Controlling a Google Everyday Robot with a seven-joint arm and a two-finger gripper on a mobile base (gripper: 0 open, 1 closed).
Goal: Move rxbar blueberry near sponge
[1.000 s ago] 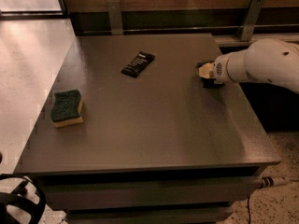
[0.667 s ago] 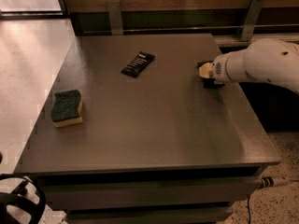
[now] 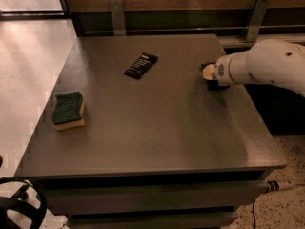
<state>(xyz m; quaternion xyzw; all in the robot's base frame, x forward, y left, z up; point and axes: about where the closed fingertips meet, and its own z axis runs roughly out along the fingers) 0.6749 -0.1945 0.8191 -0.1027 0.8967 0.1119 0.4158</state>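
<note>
The sponge (image 3: 68, 109), dark green on top over yellow foam, lies at the left side of the grey table (image 3: 157, 137). My gripper (image 3: 210, 76) is low over the table near its right edge, at the end of the white arm (image 3: 267, 66) that reaches in from the right. I cannot tell where the navy-blue rxbar blueberry is; the gripper and arm cover the spot beneath them. Only a small dark shape shows at the gripper's tip, and I cannot tell what it is.
A black-wrapped bar with white lettering (image 3: 140, 65) lies at the back middle of the table. Two metal brackets (image 3: 117, 16) stand on the wall rail behind it. A cable (image 3: 279, 186) runs along the floor at the lower right.
</note>
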